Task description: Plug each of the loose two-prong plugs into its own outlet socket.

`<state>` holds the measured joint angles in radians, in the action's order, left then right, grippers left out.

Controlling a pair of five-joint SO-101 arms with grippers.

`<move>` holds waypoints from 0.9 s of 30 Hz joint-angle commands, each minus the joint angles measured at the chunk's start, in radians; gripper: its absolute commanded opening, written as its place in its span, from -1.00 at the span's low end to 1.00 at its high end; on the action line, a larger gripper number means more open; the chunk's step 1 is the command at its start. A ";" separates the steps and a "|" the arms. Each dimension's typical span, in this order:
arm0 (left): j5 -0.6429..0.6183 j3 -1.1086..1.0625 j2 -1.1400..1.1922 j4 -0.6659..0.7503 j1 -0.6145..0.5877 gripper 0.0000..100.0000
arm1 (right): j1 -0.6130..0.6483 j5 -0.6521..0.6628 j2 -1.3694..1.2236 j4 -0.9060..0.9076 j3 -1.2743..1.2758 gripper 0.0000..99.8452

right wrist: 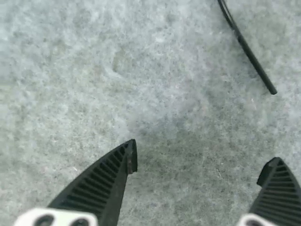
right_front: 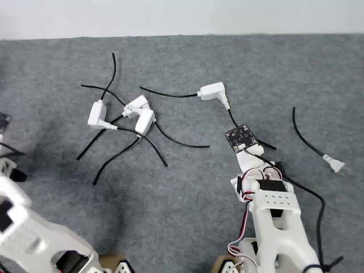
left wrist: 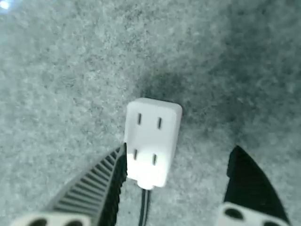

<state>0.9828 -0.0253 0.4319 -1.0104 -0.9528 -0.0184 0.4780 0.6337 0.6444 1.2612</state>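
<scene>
Grey felt mat point(right_front: 182, 57) carries the job. We see a cluster of white sockets point(right_front: 136, 111) trailing black cords, and the one plainly loose two-prong plug point(right_front: 336, 165) lies well apart from that cluster, to the right of the right arm point(right_front: 273, 205). Between cluster and plug sits another white socket block point(right_front: 211, 90), with a cord at each end.

The left gripper point(left wrist: 181, 151) hangs wide open over a four-slot socket point(left wrist: 153, 141) — one ribbed finger point(left wrist: 106, 188) just beside its edge, nothing gripped. We cannot place this socket against the cluster. The right gripper point(right wrist: 204, 157) is just as wide open above bare felt, holding nothing, with a cord end point(right wrist: 270, 89) nearby.

We judge two risks from here — jaws closing off-centre could skid the light socket across the felt, and the crossed cords could drag neighbouring sockets along once one is lifted.
</scene>
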 commanded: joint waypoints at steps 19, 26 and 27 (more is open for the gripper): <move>0.071 1.601 0.959 -0.746 -0.032 -0.80 | 0.008 0.011 0.012 -0.021 -0.006 -0.20; 0.068 1.601 0.959 -0.747 -0.031 -0.97 | 0.024 0.011 0.010 -0.021 -0.006 -0.20; 0.068 1.603 0.953 -0.747 -0.031 -0.97 | 0.024 0.011 0.010 -0.021 -0.006 -0.20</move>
<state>1.0518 1.5428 1.3909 -1.7530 -0.9574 0.0015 0.4795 0.6337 0.6444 1.2612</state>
